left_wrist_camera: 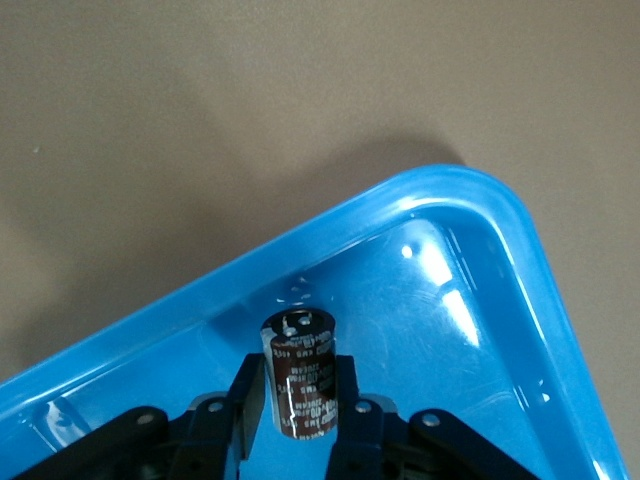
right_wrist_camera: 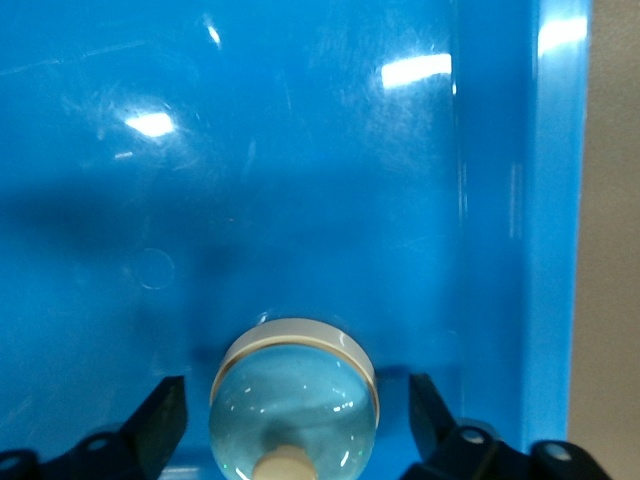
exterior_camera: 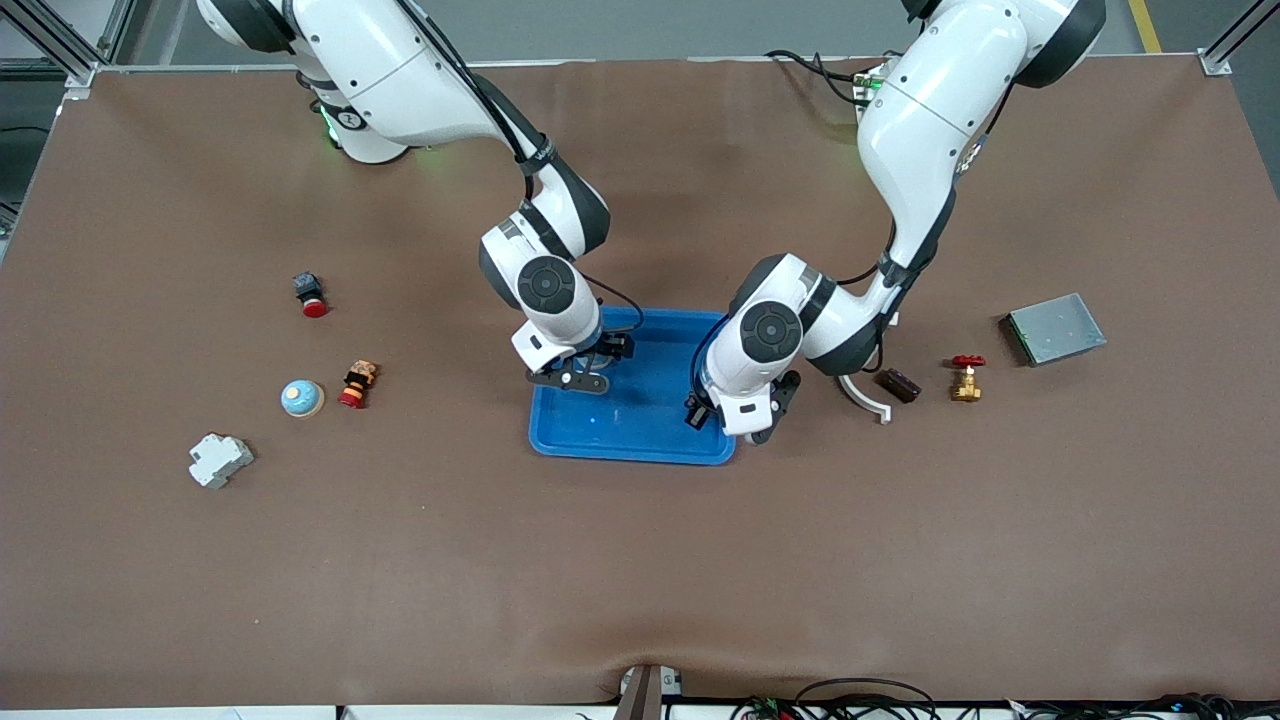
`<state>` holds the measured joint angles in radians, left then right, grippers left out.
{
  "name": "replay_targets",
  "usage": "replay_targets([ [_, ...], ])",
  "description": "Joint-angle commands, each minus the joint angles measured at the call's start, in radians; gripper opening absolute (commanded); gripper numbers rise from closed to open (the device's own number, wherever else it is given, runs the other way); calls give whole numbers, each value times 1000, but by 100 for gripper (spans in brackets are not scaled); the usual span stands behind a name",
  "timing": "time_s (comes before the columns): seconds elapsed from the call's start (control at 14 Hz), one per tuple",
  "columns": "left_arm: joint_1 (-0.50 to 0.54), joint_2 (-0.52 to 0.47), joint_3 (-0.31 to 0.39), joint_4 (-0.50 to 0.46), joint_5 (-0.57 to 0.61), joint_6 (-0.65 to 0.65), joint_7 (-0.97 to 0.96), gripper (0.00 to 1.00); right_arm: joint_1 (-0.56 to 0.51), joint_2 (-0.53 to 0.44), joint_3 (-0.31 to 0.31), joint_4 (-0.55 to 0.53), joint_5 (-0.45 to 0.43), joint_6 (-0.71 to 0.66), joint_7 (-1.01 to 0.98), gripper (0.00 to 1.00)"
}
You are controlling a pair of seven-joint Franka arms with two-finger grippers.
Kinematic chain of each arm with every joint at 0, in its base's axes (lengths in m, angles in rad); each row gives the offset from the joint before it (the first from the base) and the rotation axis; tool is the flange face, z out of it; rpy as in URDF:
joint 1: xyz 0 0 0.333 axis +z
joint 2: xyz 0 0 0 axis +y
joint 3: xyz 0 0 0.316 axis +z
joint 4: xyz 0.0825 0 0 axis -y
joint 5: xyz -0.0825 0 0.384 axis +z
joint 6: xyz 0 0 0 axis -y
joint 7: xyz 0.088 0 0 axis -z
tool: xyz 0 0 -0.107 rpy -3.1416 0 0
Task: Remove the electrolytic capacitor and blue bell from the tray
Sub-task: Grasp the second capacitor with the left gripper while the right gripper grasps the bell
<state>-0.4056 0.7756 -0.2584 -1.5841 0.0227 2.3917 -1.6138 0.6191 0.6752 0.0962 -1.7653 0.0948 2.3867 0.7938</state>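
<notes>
Now we are clamping the left gripper [left_wrist_camera: 297,415] on the capacitor lying on its side in the tray's [exterior_camera: 640,445] corner, while the right gripper [right_wrist_camera: 290,420] is straddling the blue bell [right_wrist_camera: 295,400], fingers spread apart, not yet touching it.

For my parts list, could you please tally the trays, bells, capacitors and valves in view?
tray: 1
bells: 2 (bell in the tray, bell on the table)
capacitors: 2 (capacitor in the tray, capacitor on the table)
valve: 1
Total: 6
</notes>
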Motion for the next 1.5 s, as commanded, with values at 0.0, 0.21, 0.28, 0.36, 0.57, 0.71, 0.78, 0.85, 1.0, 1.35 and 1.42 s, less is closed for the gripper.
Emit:
replay_targets([
  [0.0,-18,25,11,15,25,10,-23,29,14,12,-12,23,-1,-3,16,45],
  [0.21,-27,25,14,15,39,11,-25,13,14,12,-12,24,-1,-4,16,15],
  [0.28,-27,21,14,15,48,10,-21,1,14,10,-12,24,-1,-6,16,12],
  [0.36,-27,16,16,12,98,7,-14,0,14,10,-12,30,-1,-9,15,12],
  [0.57,-27,-12,13,12,177,-9,-28,0,4,0,-12,43,-1,-32,4,12],
  [0.71,-22,-64,8,15,180,-63,-25,0,-4,-29,-15,43,0,-75,-4,12],
  [0.78,-18,-102,4,15,177,-87,-23,0,-16,-52,-15,43,0,-96,-5,12],
  [0.85,-15,-139,2,15,172,-127,-17,0,-30,-78,-15,43,0,-122,-17,12],
  [1.0,1,-205,2,15,172,-202,1,0,-77,-124,-15,43,2,-208,-117,12],
  [1.35,155,-323,-2,9,140,-390,277,0,-196,-204,-18,40,-1,-327,-379,12],
  [1.42,198,-343,-2,4,116,-419,355,0,-217,-212,-21,35,-6,-327,-433,12],
])
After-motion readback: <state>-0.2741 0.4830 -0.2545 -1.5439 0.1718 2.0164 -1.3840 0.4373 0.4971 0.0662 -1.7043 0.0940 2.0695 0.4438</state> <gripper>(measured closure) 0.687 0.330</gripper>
